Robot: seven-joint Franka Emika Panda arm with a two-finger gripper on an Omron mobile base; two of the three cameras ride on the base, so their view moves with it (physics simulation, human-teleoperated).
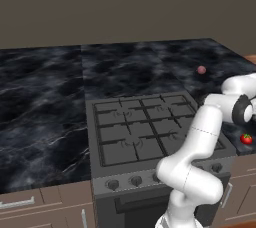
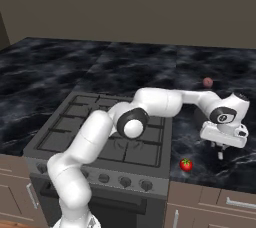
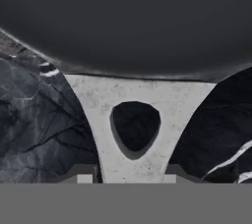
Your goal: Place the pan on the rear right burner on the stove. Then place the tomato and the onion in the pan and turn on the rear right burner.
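Note:
The pan [image 3: 128, 16] lies close under the hand, its dark round body across the top of the hand view. Its silvery handle [image 3: 106, 105], with a hanging hole, runs down between my fingertips [image 3: 84, 175]. My gripper [image 3: 127, 175] is open around that handle, low over the counter right of the stove [image 2: 60, 139], and it shows again as the gripper [image 2: 220, 151] in the right base view. The bright red tomato [image 2: 186, 164] [image 1: 246, 139] rests near the counter's front edge. The pinkish onion [image 2: 207, 82] [image 1: 201, 70] sits farther back.
Dark marble counter [image 1: 45, 97] surrounds the stove [image 1: 140, 127] on both sides and behind. A row of knobs [image 1: 135, 180] lines the stove front. My white arm [image 2: 160, 102] reaches across the right-hand burners. A brown wall stands behind the counter.

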